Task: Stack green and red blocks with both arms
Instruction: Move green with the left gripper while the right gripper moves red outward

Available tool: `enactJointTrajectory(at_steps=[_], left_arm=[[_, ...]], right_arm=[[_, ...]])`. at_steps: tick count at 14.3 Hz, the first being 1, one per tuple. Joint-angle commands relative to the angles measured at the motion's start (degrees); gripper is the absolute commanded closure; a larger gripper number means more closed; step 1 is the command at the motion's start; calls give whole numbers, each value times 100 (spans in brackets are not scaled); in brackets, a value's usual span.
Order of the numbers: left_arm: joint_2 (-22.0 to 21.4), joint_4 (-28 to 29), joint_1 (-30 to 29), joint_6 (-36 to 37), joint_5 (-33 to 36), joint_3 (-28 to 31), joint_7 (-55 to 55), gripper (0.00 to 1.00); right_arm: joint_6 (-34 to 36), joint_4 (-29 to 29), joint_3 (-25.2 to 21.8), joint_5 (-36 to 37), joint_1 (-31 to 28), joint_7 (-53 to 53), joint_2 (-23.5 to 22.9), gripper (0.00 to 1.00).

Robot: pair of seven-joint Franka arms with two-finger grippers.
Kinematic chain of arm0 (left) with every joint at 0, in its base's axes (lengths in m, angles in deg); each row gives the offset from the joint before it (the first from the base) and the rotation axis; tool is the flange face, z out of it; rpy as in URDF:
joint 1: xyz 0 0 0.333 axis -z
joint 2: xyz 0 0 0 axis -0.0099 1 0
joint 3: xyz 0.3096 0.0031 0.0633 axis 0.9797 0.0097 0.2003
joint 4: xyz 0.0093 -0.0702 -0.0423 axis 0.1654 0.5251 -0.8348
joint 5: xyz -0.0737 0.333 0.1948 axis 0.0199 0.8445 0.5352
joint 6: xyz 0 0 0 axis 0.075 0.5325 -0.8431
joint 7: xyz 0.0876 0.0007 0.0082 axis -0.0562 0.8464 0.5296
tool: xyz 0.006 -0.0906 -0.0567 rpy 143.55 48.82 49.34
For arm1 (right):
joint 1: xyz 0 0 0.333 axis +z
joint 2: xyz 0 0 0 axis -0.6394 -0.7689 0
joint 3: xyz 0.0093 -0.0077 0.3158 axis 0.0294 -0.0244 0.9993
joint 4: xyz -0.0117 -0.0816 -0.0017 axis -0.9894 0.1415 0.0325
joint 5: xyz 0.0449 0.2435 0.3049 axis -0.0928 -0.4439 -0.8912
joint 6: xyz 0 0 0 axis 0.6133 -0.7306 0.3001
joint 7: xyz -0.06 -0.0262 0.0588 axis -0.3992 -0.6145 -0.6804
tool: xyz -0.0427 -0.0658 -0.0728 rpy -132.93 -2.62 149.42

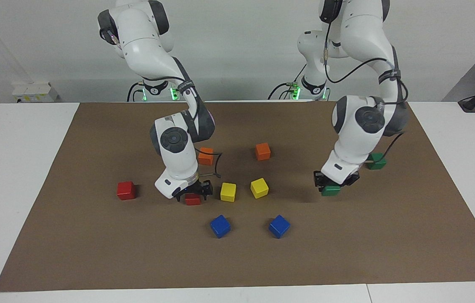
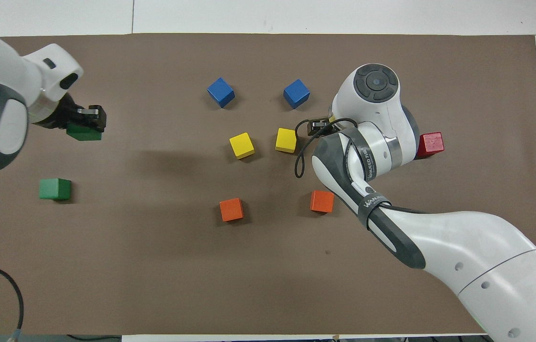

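A green block (image 1: 376,161) rests on the bench. Left gripper (image 1: 333,186), fingers clenched on another green block (image 1: 330,190), hangs beside it. Right gripper (image 1: 193,194) straddles a red block (image 1: 192,200), grip unclear; second red block (image 1: 126,190) sits beside.

A white table (image 1: 18,176) carries a brown mat (image 1: 237,261) over most of its top. On the mat sit two orange cubes (image 1: 263,151), two yellow cubes (image 1: 259,187) and two blue cubes (image 1: 279,226) about the middle, two red cubes (image 1: 126,190) toward the right arm's end, and one green cube (image 2: 55,188) toward the left arm's end.
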Motion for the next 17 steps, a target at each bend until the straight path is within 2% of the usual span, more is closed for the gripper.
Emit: enactJointTrajectory(at_steps=[1,2,5,8,10,14,17], left_arm=[[-578,732,-660,61,-152,-43,-1004,100],[-719,961,-932,0,-152,-43,-1330,100],[-939,1514,-1425,-464,-178,-43,-1947,100],[-1282,2551,-1655,-1491,-274,-35,-2115,100],[-1318,2895,-1655,-1888,-319,-34,-2115,100],[-1265,3116,-1708,-2241,-319,-34,-2159,100],[-1212,3370,-1717,-2619,-327,-34,-2186,100]], right_arm=[[-5,-225,-1,-21,-53,122,199,92],[144,-129,-1,-21,-123,79,190,100],[933,380,-10,-12,-387,-158,294,100],[1147,-90,-10,-30,-852,-780,1057,100],[1164,-548,-10,-30,-1246,-1334,1489,100],[990,-883,-10,-39,-1986,-2074,1631,100],[331,-1260,-10,-39,-2215,-2163,1692,100]])
